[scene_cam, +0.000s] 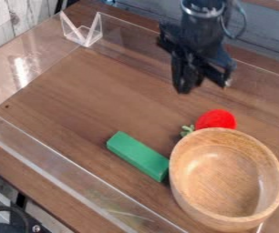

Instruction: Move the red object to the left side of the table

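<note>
The red object [216, 119], a small round toy fruit with a green tip, lies on the table [93, 100] at the right. It touches the far rim of the wooden bowl [225, 177]. My gripper [198, 84] hangs pointing down over the table, behind and slightly left of the red object and clear of it. Its dark fingers [183, 80] stand slightly apart with nothing between them.
A green rectangular block [136, 155] lies left of the bowl near the front wall. A clear acrylic stand [81, 29] sits at the back left corner. Low clear walls [33, 150] border the tabletop.
</note>
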